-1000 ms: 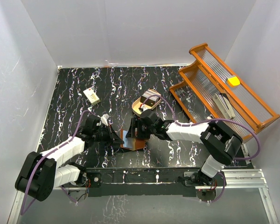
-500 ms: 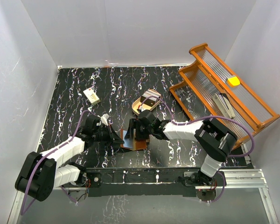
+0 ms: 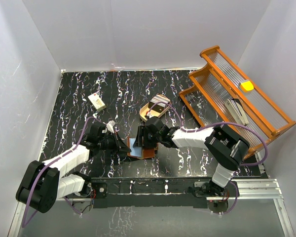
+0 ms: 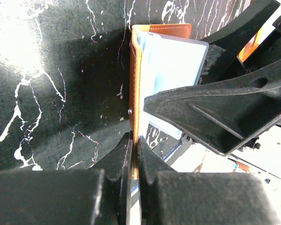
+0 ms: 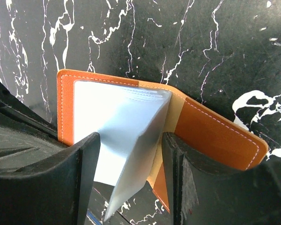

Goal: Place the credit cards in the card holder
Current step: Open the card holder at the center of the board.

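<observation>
The brown leather card holder point(image 3: 144, 152) lies open on the black marbled table, its grey-blue pocket leaves point(image 5: 117, 117) fanned up. My left gripper point(image 4: 135, 154) is shut on the edge of its left cover point(image 4: 133, 93) and holds that cover upright. My right gripper point(image 5: 129, 178) is open, its fingers point(image 5: 84, 173) straddling the pocket leaves over the brown right cover point(image 5: 215, 136). In the top view the left gripper point(image 3: 124, 146) and the right gripper point(image 3: 142, 140) meet at the holder. A dark stack that looks like the credit cards point(image 3: 160, 104) lies in the beige oval tray point(image 3: 146, 112).
A small cream block point(image 3: 96, 101) lies at the far left of the table. An orange-framed ribbed rack point(image 3: 237, 94) leans at the right, with a yellow piece point(image 3: 246, 86) on it. White walls close in the table on three sides.
My right gripper has kept its place over the open holder. My left gripper has kept its hold on the cover.
</observation>
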`<state>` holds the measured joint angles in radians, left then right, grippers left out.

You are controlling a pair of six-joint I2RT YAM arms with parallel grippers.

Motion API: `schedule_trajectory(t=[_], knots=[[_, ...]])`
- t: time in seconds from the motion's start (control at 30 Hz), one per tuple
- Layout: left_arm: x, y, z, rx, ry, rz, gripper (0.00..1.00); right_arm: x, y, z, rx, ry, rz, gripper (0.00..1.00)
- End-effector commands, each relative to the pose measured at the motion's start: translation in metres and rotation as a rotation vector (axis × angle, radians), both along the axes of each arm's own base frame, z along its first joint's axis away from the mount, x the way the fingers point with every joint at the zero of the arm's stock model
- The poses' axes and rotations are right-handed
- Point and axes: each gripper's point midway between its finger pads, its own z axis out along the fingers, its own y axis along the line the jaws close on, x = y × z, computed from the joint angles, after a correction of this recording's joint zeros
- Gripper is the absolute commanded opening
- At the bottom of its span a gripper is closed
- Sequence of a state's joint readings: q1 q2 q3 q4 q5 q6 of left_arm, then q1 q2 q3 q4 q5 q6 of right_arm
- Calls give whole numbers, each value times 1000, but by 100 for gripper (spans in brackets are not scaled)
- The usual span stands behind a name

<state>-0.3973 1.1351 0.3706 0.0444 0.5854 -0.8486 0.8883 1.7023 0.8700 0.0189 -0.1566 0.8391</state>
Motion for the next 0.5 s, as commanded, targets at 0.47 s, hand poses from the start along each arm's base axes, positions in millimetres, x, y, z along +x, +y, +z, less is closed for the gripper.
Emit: schedule_trajectory(t=[0.47], knots=[[2, -6, 5, -32, -6, -15, 28, 5, -1, -2, -20, -41, -1, 45]])
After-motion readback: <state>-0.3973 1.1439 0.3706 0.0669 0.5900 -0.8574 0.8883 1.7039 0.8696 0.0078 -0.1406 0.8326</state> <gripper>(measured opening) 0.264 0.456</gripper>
